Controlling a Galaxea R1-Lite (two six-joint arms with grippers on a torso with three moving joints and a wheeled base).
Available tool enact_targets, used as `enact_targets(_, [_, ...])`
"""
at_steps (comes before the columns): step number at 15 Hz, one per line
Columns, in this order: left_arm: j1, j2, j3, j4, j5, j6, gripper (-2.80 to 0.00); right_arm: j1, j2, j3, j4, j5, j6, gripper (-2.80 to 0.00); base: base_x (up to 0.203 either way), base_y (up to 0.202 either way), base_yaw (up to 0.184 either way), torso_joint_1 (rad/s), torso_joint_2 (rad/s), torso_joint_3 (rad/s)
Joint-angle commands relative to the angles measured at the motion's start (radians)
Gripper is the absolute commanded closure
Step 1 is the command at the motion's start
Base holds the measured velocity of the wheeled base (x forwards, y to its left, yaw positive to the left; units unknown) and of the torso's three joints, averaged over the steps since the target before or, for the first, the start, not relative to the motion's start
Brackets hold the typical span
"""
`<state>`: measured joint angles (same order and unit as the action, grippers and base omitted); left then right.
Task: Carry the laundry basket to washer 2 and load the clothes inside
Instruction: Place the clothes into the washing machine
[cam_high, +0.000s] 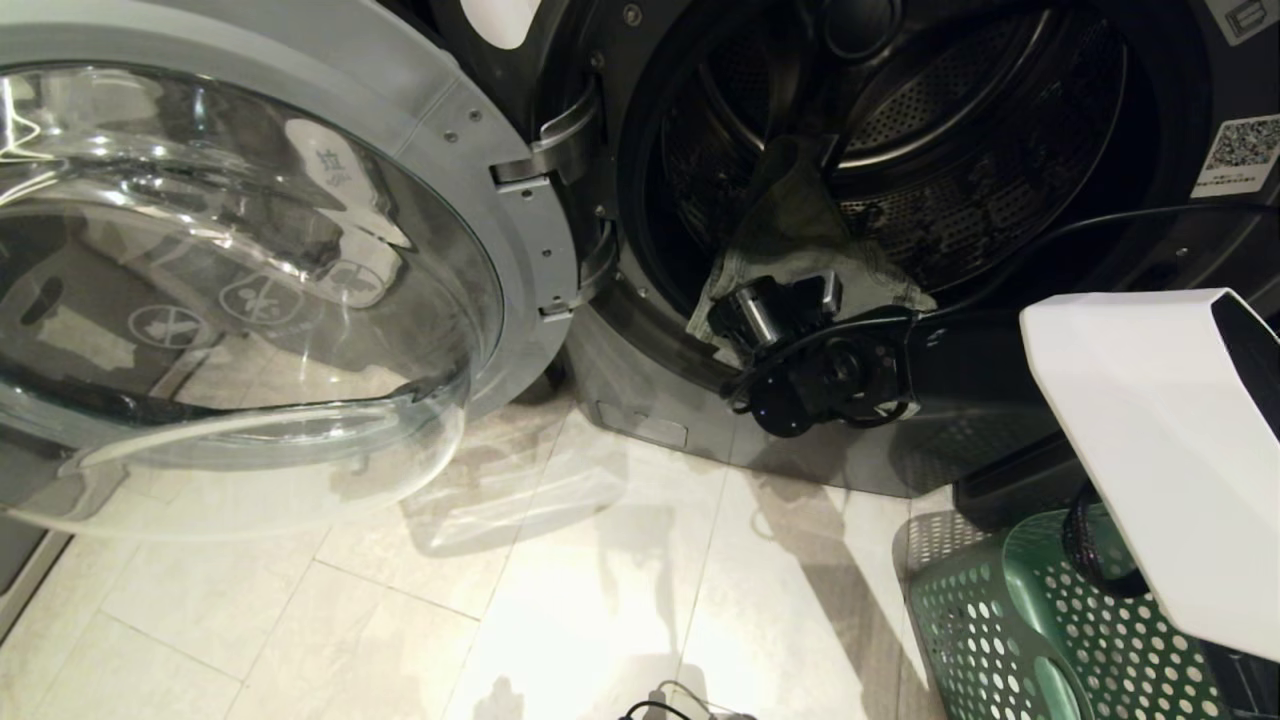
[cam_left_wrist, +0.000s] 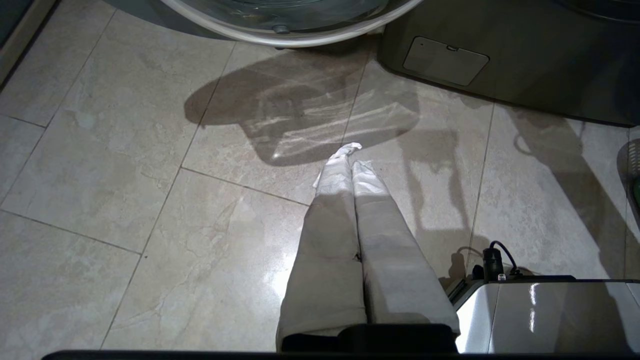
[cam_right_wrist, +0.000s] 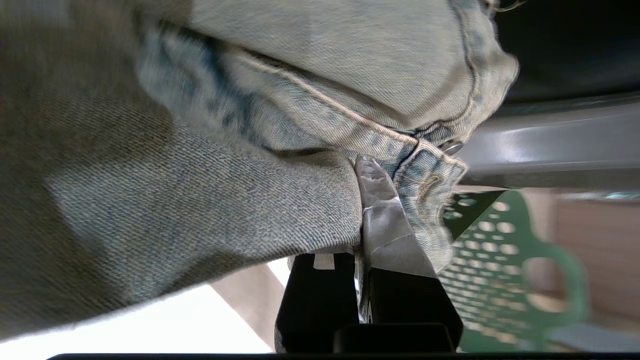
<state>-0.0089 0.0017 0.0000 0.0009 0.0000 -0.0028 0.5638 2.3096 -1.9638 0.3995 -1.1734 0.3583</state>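
Beige tiled floor (cam_high: 560, 560) — QR sticker (cam_high: 1243, 146).

Black right arm (cam_high: 830, 375) with a white shell — jaws sheathed in pale, seemingly taped wrap.

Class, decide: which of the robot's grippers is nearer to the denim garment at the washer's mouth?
Right. The right gripper is clamped on the denim garment at the drum opening; the left gripper hangs shut over the floor tiles, away from it.

The open washer door (cam_high: 250, 260) carries a small Chinese character, 拉, on its glass, with round crossed-out pictogram stickers (cam_high: 262, 297) just below it. A QR-code sticker (cam_high: 1243, 155) sits on the washer front, up and right of the jaws; its fine print is unreadable.
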Motion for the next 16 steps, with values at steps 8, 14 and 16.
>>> enact_targets(8, [0.001, 0.001, 0.0, 0.0, 0.0, 0.0, 0.0, 0.001, -0.055, -0.004, -0.34, -0.032, 0.021, 0.0, 0.0, 0.0, 0.0, 0.0, 0.0, 0.0])
enact_targets(14, [0.001, 0.001, 0.0, 0.001, 0.0, 0.0, 0.0, 0.005, -0.067, -0.004, -0.378, -0.176, 0.031, 0.0, 0.0, 0.0, 0.0, 0.0, 0.0, 0.0])
enact_targets(16, [0.0, 0.001, 0.0, 0.001, 0.0, 0.0, 0.0, 0.007, -0.065, -0.003, -0.369, -0.181, 0.051, 0.0, 0.0, 0.0, 0.0, 0.0, 0.0, 0.0])
